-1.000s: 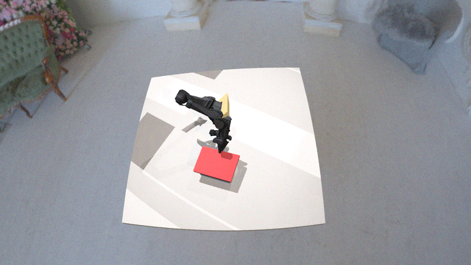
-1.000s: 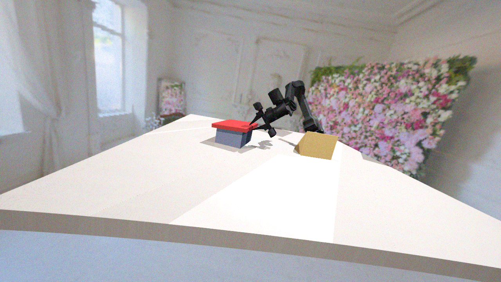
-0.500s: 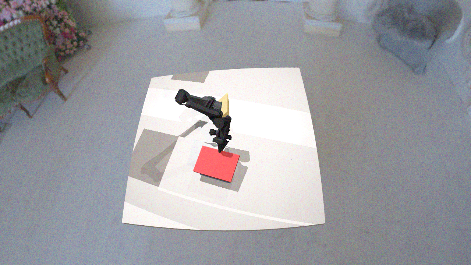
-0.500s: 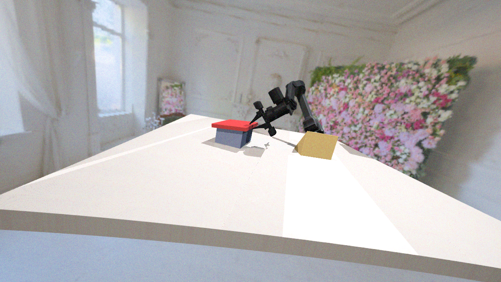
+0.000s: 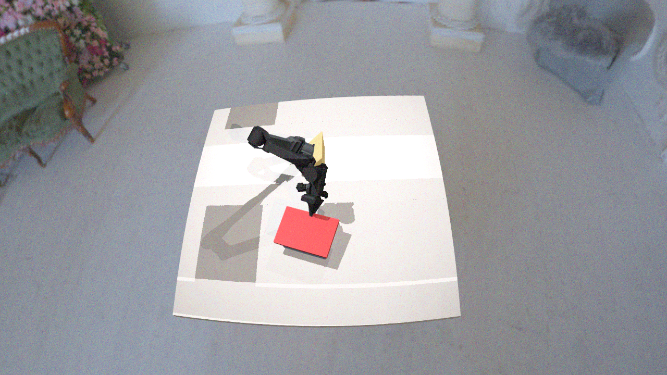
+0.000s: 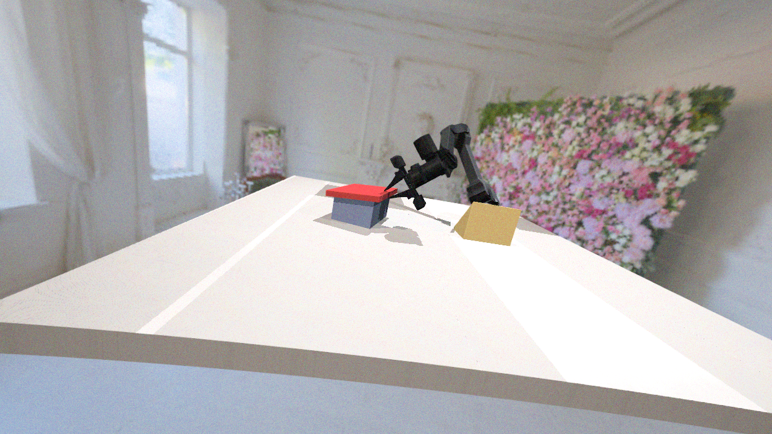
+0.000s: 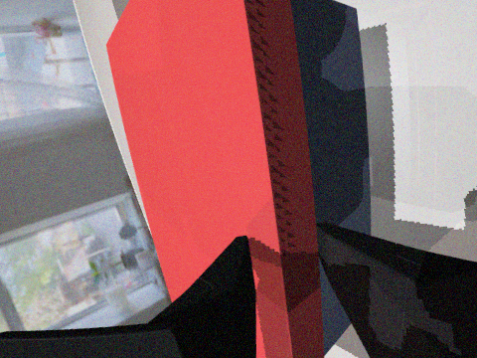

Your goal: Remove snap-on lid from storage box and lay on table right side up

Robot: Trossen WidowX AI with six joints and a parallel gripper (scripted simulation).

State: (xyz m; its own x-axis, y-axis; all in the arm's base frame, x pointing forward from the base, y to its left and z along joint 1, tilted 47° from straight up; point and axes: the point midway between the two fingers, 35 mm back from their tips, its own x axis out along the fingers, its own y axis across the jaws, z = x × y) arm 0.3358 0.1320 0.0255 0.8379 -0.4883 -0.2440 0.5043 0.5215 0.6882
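Observation:
The red lid [image 5: 306, 232] [image 6: 359, 191] [image 7: 194, 129] sits on top of the blue-grey storage box [image 6: 351, 211] [image 7: 343, 124]. The box stands on the white table [image 5: 382, 247] [image 6: 302, 286]. From above, the lid hides nearly all of the box. My gripper [image 5: 312, 214] [image 6: 387, 193] [image 7: 281, 241] is shut on the lid's edge on the side toward the arm. One finger lies over the lid's top face and the other is under its rim, beside the box wall. Whether any gap has opened between lid and box is too small to tell.
A yellow wedge-shaped block [image 5: 319, 149] [image 6: 488, 223] stands on the table close beside the arm [image 5: 284, 145] [image 6: 468, 161], behind the gripper. Shadows of the arm and box fall across the table.

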